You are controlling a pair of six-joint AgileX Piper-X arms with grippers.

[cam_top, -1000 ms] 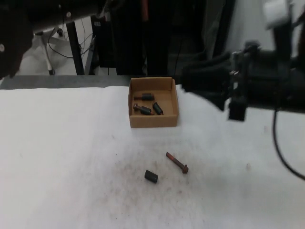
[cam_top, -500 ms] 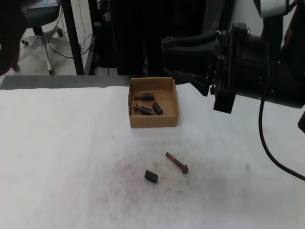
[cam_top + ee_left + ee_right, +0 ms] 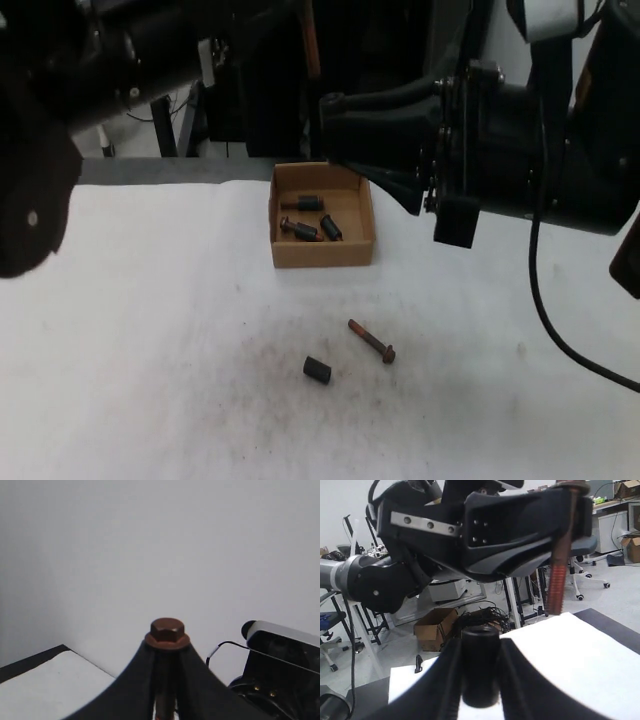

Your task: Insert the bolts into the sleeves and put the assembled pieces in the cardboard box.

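Bright, even light; bench (image 3: 120, 350) pale w/ only faint, soft shadows.

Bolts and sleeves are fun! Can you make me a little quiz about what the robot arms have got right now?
1. True or false: the left gripper holds a bolt.
2. What is between the fingers of the right gripper? A) a sleeve B) a spoon C) nothing
3. Count: how many dark pieces lie inside the cardboard box?

Key: 1 true; 2 A; 3 three.
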